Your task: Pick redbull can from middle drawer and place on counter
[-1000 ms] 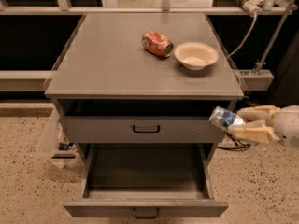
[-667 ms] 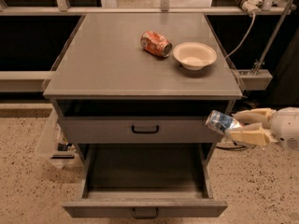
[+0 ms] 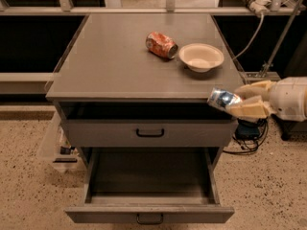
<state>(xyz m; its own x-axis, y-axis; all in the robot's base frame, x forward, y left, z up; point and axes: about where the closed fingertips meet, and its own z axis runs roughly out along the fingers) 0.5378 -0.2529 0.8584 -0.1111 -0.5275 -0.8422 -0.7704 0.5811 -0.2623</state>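
Observation:
My gripper (image 3: 242, 101) reaches in from the right edge, its cream fingers (image 3: 250, 109) shut on the redbull can (image 3: 222, 98). The blue-and-silver can lies tilted, its shiny end pointing left, at the counter's front right corner, level with the counter's front rim. The counter (image 3: 120, 56) is the flat grey top of the cabinet. The middle drawer (image 3: 149, 213) is pulled wide open at the bottom, and nothing shows on its floor.
A dented orange-red can (image 3: 161, 44) lies on its side beside a cream bowl (image 3: 201, 56) at the counter's back right. A closed grey drawer front (image 3: 149, 132) sits above the open drawer. Cables and a post stand at right.
My gripper has carried the redbull can upward and a little left, from beside the upper drawer front to the height of the counter's front right corner.

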